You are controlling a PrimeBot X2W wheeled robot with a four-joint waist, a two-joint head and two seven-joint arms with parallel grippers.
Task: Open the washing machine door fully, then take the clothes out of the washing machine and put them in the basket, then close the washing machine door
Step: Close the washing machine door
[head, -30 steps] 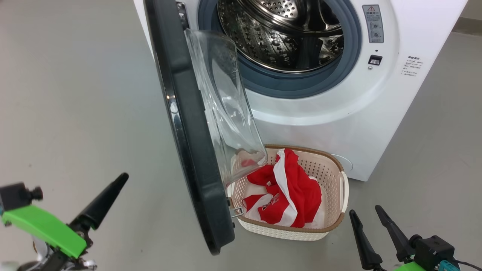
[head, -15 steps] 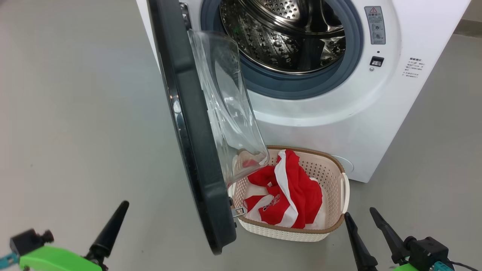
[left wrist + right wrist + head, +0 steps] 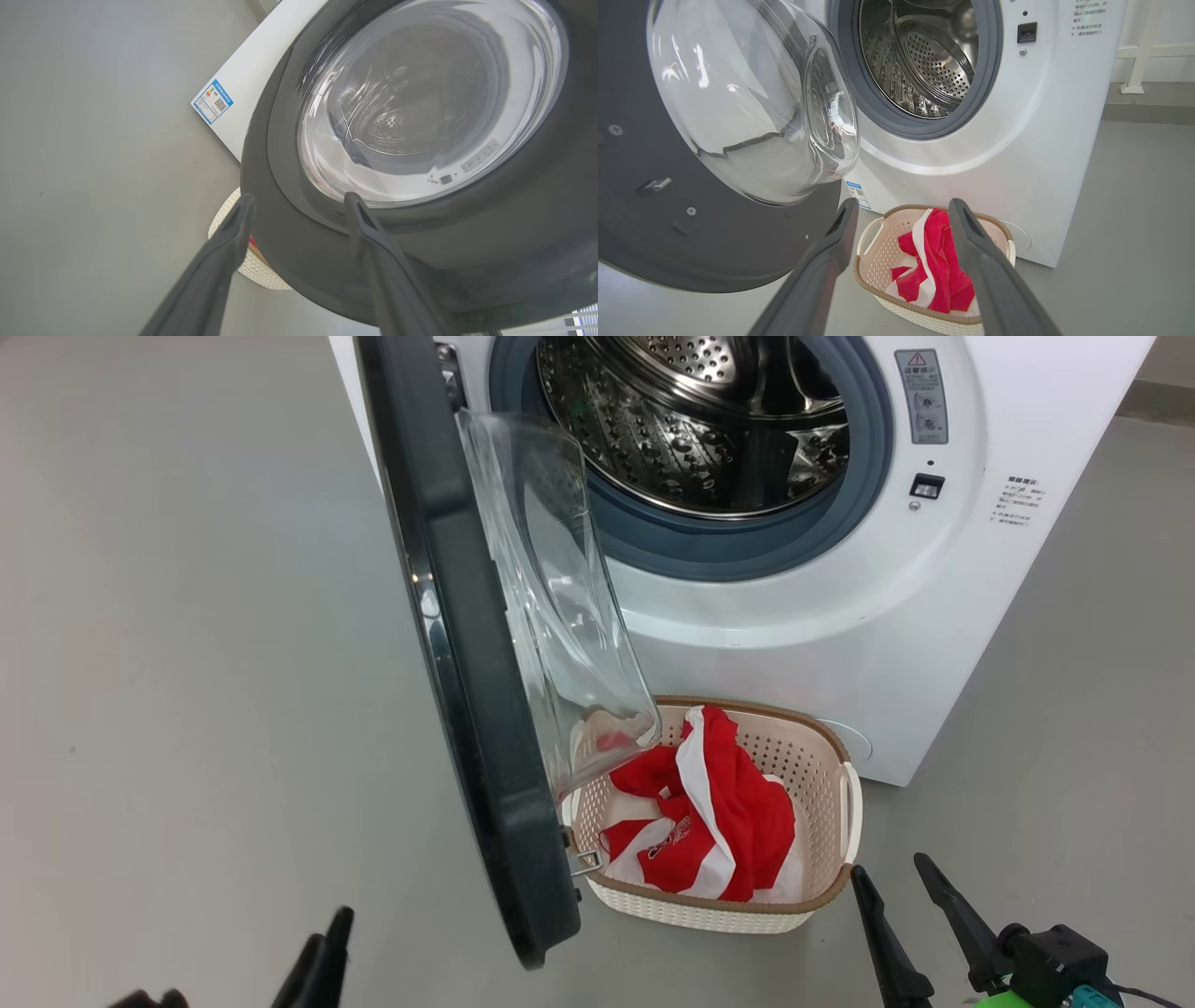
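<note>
The white washing machine (image 3: 840,616) has its door (image 3: 467,709) swung out, edge-on in the head view, and the steel drum (image 3: 709,420) looks bare. Red and white clothes (image 3: 719,812) lie in the cream basket (image 3: 822,747) on the floor below the opening. My left gripper (image 3: 327,938) is open, low at the bottom left, outside the door. In the left wrist view the left gripper (image 3: 298,199) faces the door's black rim (image 3: 280,242) without touching it. My right gripper (image 3: 887,870) stands open just right of the basket. The right wrist view has the right gripper (image 3: 903,204) pointing toward the clothes (image 3: 934,266).
Bare grey floor (image 3: 187,663) stretches left of the door. A blue label (image 3: 212,101) marks the machine's lower corner. The door's glass bowl (image 3: 752,93) bulges toward the opening above the basket (image 3: 873,280). A white rail (image 3: 1143,51) stands at the far right wall.
My left gripper has dropped toward the bottom edge of the head view, its green wrist now out of frame. The right gripper, door, basket and clothes stay much as before.
</note>
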